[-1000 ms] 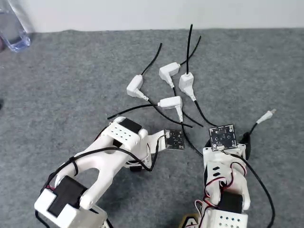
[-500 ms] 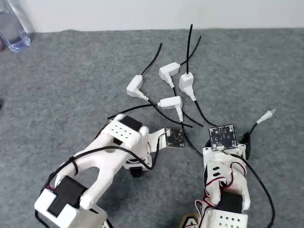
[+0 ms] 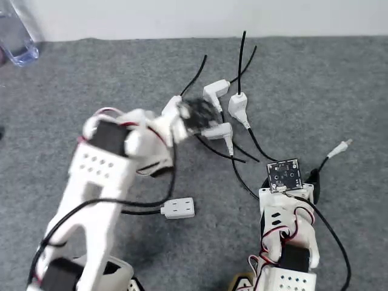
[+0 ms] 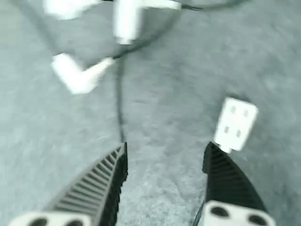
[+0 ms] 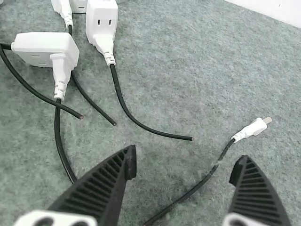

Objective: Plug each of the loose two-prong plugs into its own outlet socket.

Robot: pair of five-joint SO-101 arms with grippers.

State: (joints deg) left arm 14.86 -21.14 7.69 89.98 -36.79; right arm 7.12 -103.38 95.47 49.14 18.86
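No text or number is showing clearly anywhere; any marking on the outlet socket [image 5: 102, 16] is perhaps too small to read.

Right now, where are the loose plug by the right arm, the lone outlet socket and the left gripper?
loose plug [image 5: 254, 126], right wrist view, its white body.
lone outlet socket [image 3: 179, 208], high view, its white face.
left gripper [image 4: 166, 148], left wrist view, midway between its fingertips.

Tangled cords [image 3: 242, 63] crowd centre, bare carpet [image 3: 91, 79] left, loose plug [image 3: 345, 144] alone right
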